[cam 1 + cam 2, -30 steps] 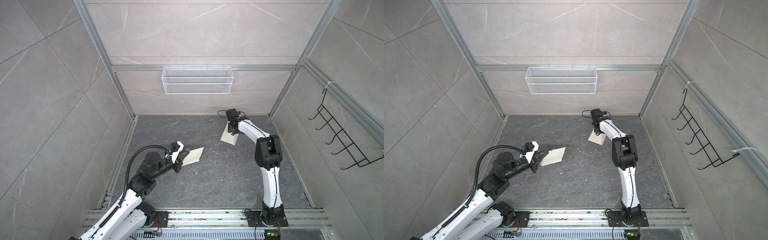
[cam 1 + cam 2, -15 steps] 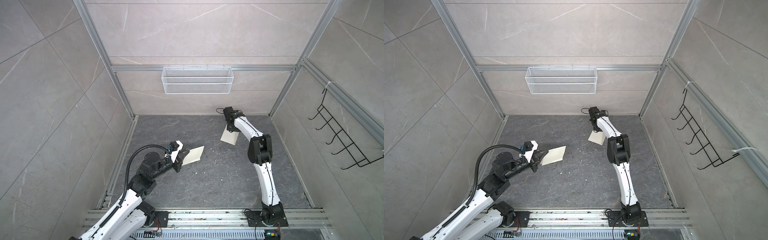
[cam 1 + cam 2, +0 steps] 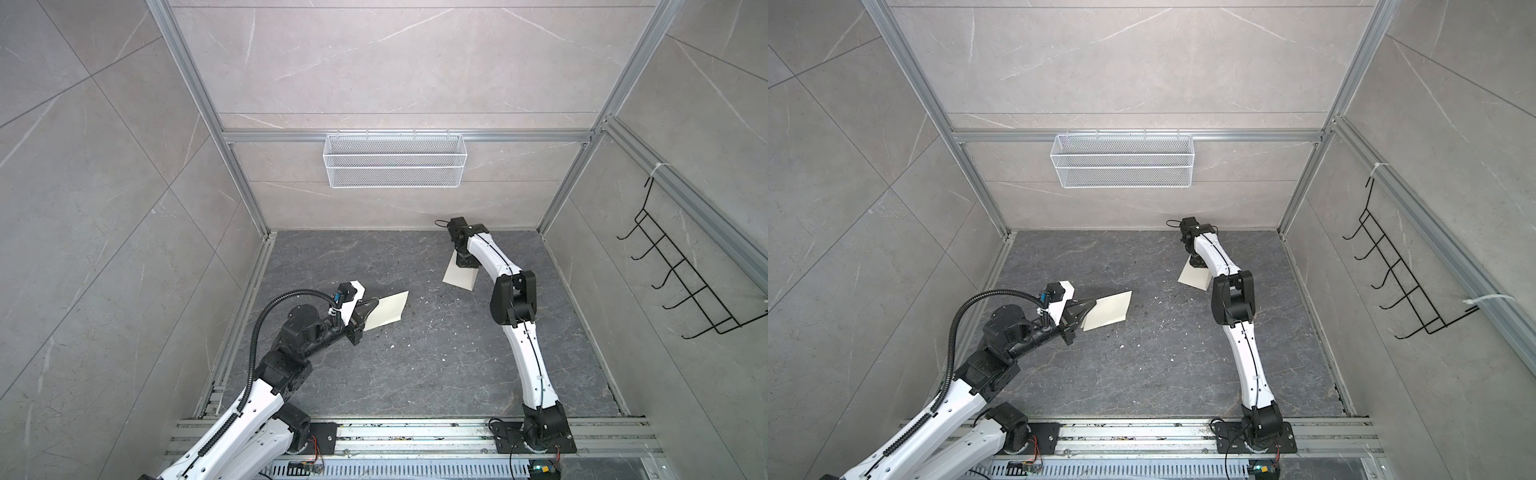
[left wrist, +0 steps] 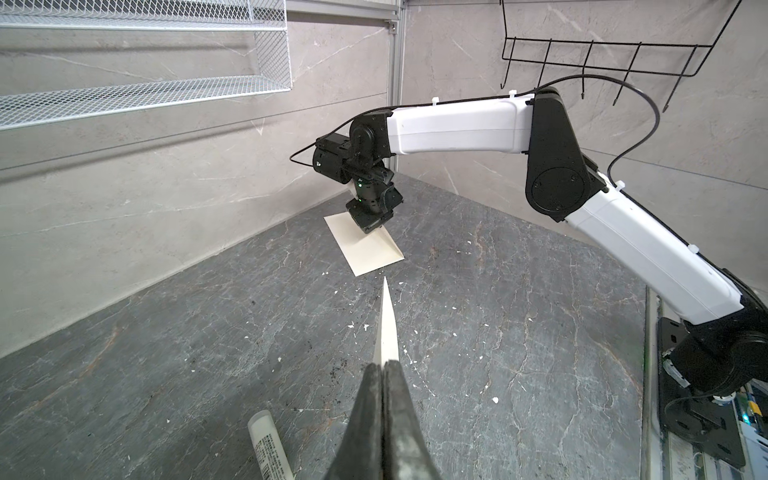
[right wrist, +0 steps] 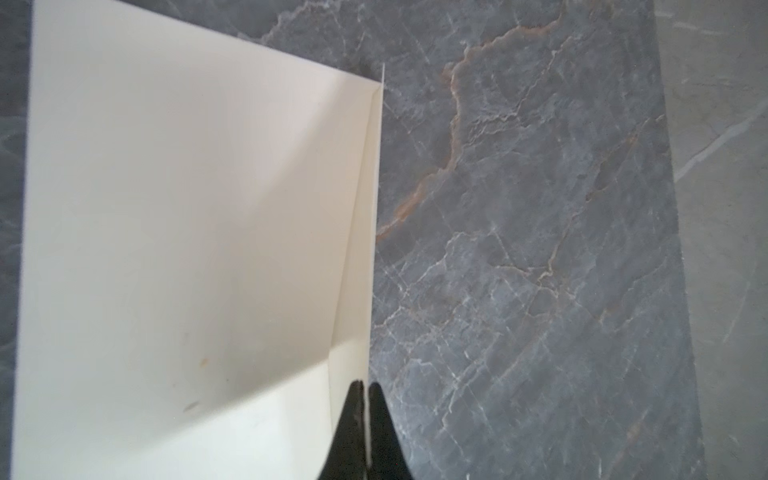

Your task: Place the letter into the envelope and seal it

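Veined grey stone tabletop (image 3: 415, 365), smooth cream envelope (image 5: 187, 208), thin pale letter (image 3: 386, 311)

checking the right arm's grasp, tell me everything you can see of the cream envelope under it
The envelope is cream-white plain paper, rectangular, with folded seams along one side and a faint smudge. It rests on the dark marble table near the back wall. The right gripper is shut on a thin raised edge of it; nothing else touches it.
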### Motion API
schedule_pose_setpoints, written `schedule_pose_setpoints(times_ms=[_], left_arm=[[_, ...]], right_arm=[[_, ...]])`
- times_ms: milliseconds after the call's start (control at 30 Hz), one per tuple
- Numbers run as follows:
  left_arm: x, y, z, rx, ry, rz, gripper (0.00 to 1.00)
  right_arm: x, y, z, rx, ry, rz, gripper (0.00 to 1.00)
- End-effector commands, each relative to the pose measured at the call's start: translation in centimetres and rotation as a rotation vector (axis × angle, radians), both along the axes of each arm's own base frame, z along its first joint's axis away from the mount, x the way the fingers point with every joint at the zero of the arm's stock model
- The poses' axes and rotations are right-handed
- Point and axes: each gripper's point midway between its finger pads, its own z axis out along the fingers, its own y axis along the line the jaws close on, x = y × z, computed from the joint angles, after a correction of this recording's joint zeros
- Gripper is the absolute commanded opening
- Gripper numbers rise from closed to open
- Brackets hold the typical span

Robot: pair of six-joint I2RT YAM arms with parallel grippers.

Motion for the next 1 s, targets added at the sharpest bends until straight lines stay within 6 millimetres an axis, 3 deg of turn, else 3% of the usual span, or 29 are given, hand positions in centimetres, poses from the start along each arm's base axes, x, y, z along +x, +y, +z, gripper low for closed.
schedule_pose_setpoints(times_ms=[0, 67, 300, 400, 600, 767, 867, 967], left_arm=[[0.1, 0.2, 1.8, -0.055, -0.041, 0.014, 0.0], [0.1, 0.3, 1.9, -0.061, -0.037, 0.02, 0.0], [1.0, 1.2, 2.4, -0.107, 0.006, 0.099, 0.0], [1.7, 1.9, 2.7, -0.141, 0.057, 0.161, 0.0], [2.5, 2.6, 3.8, -0.216, 0.135, 0.229, 0.0], [2.8, 2.8, 4.7, -0.303, 0.216, 0.253, 0.0], [3.2, 3.1, 5.0, -0.356, 0.286, 0.288, 0.0], [3.5, 3.5, 5.2, -0.439, 0.355, 0.325, 0.0]], right_arm=[[-0.3, -0.5, 1.0, -0.031, 0.001, 0.001, 0.0], [0.0, 0.0, 2.1, -0.002, -0.031, 0.027, 0.0], [-0.3, 3.4, 9.5, 0.214, -0.26, 0.218, 0.0], [-1.9, 5.6, 12.9, 0.341, -0.367, 0.343, 0.0], [-8.1, 9.3, 17.6, 0.59, -0.458, 0.542, 0.0], [-14.1, 12.2, 19.3, 0.816, -0.474, 0.656, 0.0], [-16.8, 13.4, 18.9, 0.899, -0.462, 0.681, 0.0], [-18.7, 13.7, 17.4, 0.891, -0.421, 0.664, 0.0]])
